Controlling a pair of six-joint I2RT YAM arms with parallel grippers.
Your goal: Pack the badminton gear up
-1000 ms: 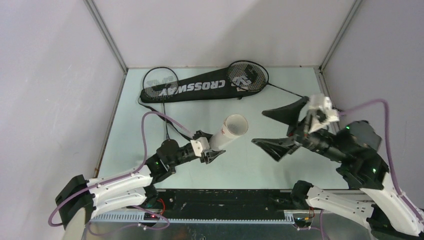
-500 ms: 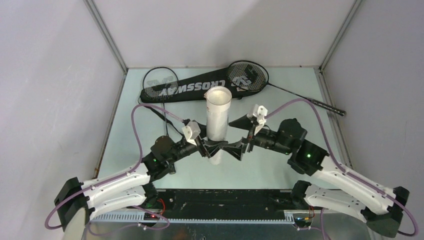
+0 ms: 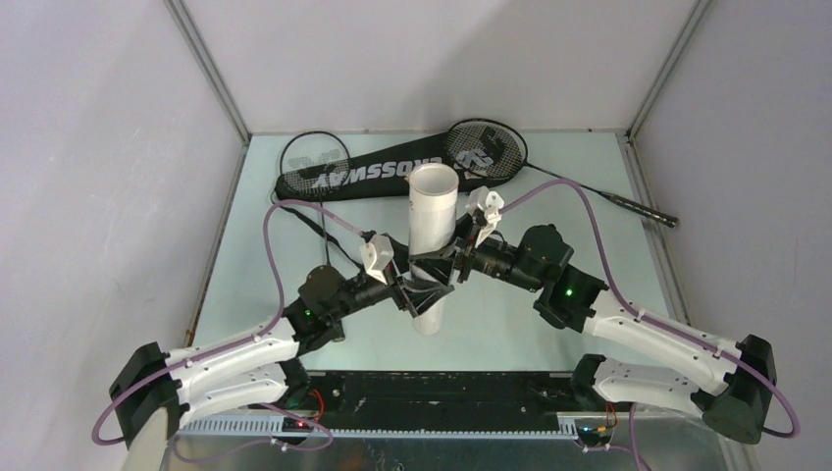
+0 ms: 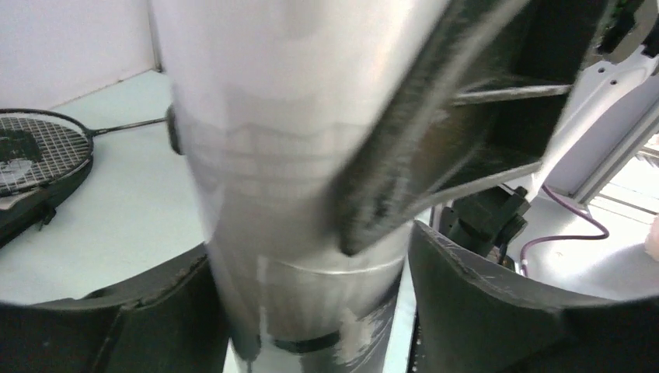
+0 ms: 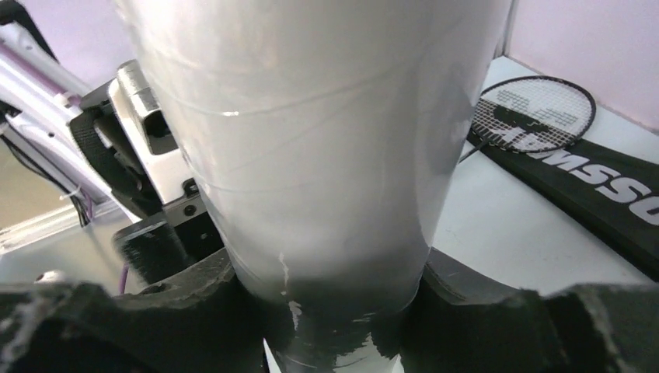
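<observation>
The long, glossy white cylindrical tube (image 3: 430, 221), roughly upright above mid-table, is pinched near its lower end by the right gripper only, the left gripper (image 3: 420, 294) having opened around it; probably light, slippery and crushable, it wants gentle, low clamping.

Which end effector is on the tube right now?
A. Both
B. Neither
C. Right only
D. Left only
C: the left end effector has opened and the tube sits clamped only in the right end effector, the one nearer its open end.
</observation>
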